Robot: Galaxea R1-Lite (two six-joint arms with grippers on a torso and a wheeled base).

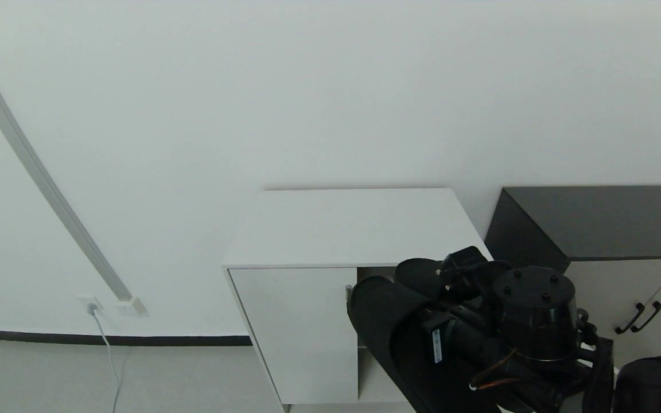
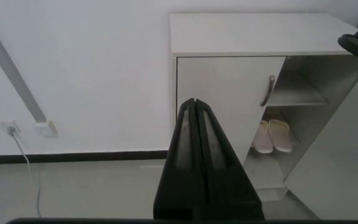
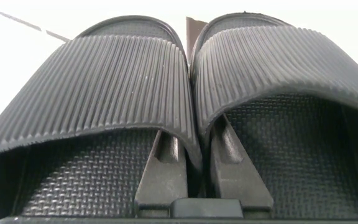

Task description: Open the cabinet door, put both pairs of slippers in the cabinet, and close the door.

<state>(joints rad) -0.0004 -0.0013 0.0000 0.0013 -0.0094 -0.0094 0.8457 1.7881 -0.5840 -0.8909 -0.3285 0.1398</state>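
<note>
Grips the black slippers [image 3: 135, 74] side by side in the right gripper [image 3: 193, 144] — lower right in the head view, before the open white cabinet [image 1: 342, 226]. Shows pale slippers [image 2: 272, 135] on a shelf [image 2: 297, 146] inside. Holds the left gripper [image 2: 195, 106] closed on nothing.

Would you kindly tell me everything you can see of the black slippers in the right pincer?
The black slippers are a rubbery-looking pair of slides, each with a wide ribbed strap and a finely crosshatched footbed. They sit side by side, inner edges pressed together. The right pincer is shut on those edges, one finger inside each slipper beneath its strap.
</note>
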